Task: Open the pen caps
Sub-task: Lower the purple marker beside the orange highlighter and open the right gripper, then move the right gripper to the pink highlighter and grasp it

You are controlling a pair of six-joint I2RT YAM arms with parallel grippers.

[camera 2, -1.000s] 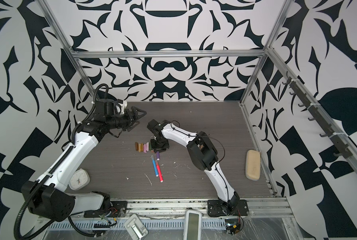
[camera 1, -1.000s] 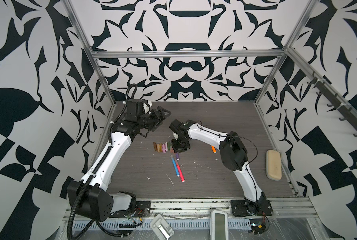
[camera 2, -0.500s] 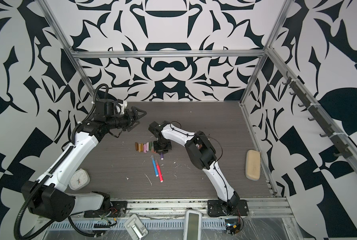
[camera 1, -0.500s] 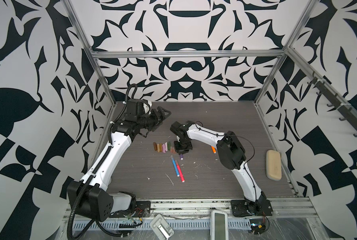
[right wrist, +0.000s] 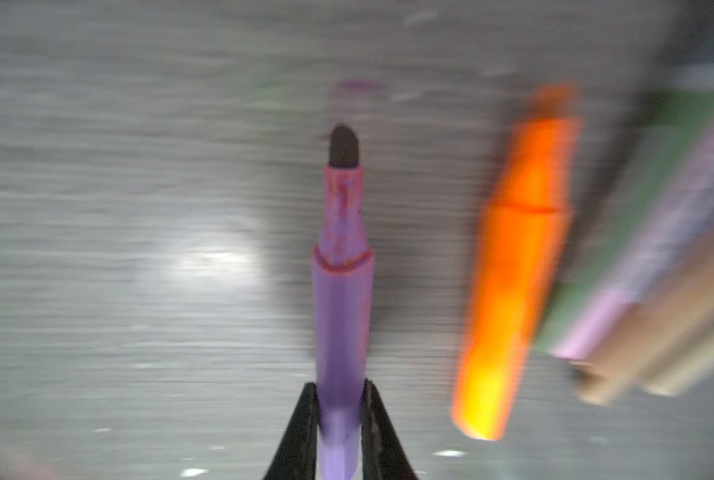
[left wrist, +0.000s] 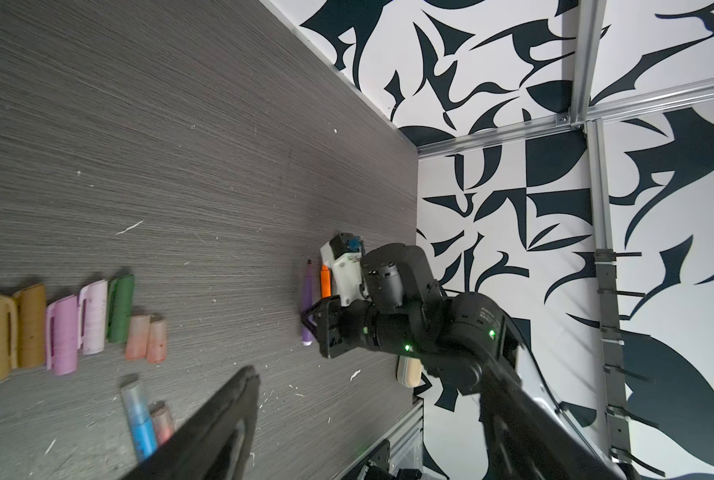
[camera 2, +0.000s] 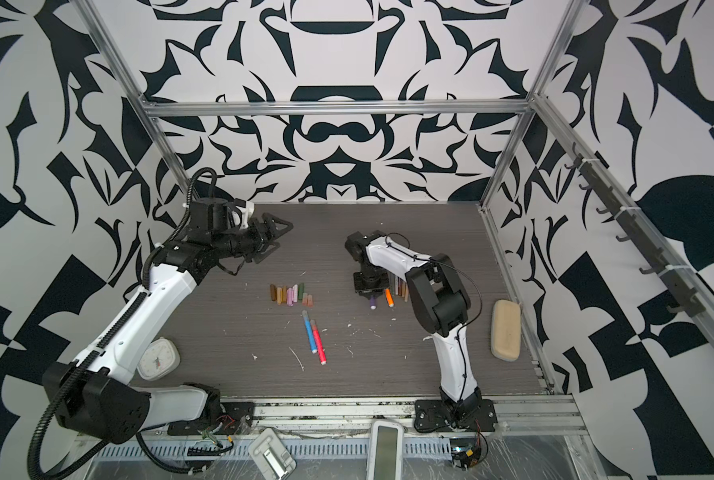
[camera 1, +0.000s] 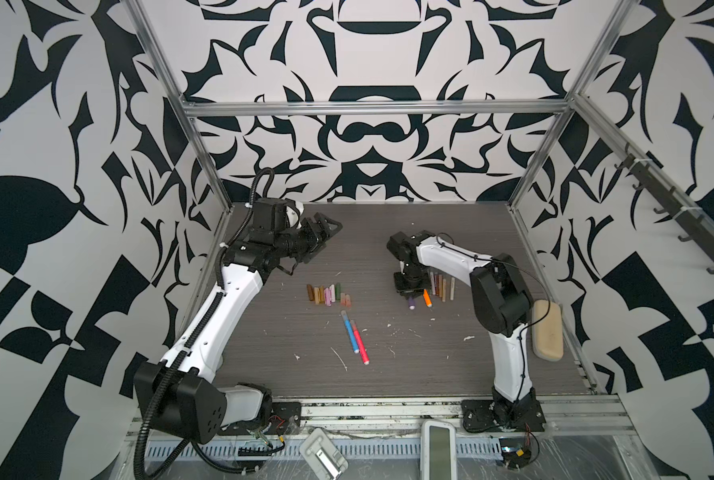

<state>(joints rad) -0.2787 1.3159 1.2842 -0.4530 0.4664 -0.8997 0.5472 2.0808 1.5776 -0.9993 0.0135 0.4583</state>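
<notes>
My right gripper [right wrist: 340,395] is clamped on the purple pen [right wrist: 342,316], nib bare, low over the bench [camera 1: 430,365] toward its right edge, just beside the orange pen [right wrist: 521,270]. Judged step: laying it down. My left gripper [camera 1: 331,237] hangs spread near the far-left corner. The pen caps [camera 1: 329,294] lie in a row mid-bench. Next: let go, then fetch the apparently capped blue pen [camera 1: 350,334].

Back: the dark wood-grain tabletop [camera 1: 371,232] is left open.
Centre: barred by a row of short plastic caps [camera 1: 329,294] and a slim blue pen [camera 1: 349,333] beside a pink-red pen [camera 1: 360,344].
Right edge: narrowed by a beige oblong block [camera 1: 547,328].
</notes>
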